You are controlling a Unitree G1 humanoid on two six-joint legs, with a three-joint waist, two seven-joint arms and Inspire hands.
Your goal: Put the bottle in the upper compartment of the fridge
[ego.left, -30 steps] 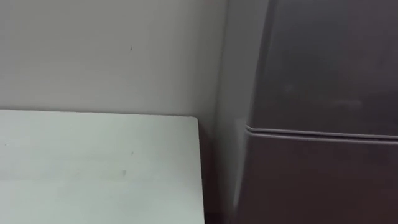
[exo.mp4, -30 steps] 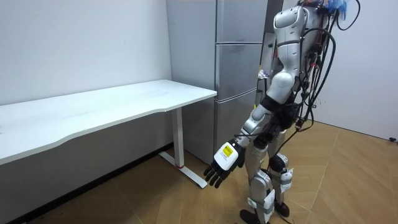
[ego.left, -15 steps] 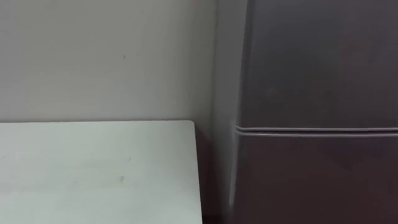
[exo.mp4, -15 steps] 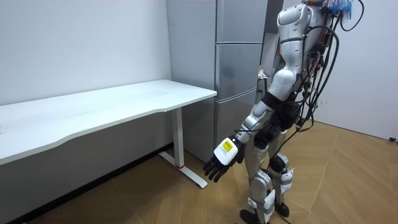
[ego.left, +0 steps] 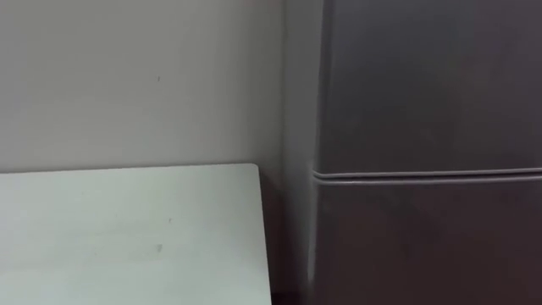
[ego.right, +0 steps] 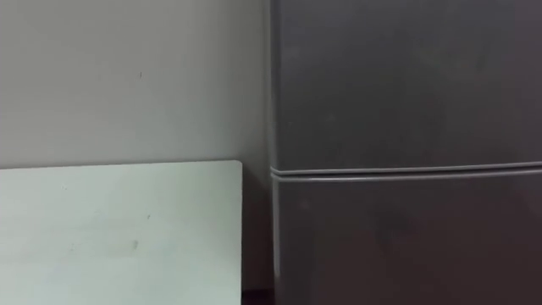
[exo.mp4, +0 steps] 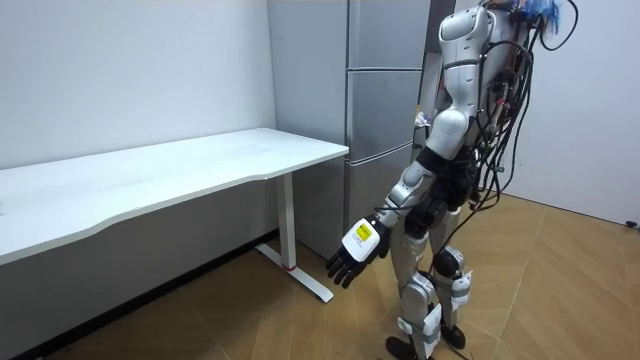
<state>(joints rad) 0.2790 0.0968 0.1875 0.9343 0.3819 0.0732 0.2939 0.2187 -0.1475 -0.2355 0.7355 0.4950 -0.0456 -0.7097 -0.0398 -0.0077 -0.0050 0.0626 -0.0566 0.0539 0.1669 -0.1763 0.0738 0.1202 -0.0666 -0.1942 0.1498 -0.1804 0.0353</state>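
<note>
- White bench (ego.left: pixel 127 229) at the left, its right edge near the fridge's side.
- Left hand (exo.mp4: pixel 352 258) hangs low, fingers loosely apart, holding nothing.
- Grey fridge (ego.left: pixel 423 102): both doors closed; I cannot tell where the bottle is.

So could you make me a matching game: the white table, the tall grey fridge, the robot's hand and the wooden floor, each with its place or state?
1 white flat-topped table
2 tall grey metal fridge
3 robot's left hand
4 brown wooden floor

a doors shut
b under the robot's feet
c hanging low, fingers open, empty
d along the wall, beside the fridge

Pairs: 1-d, 2-a, 3-c, 4-b
</note>
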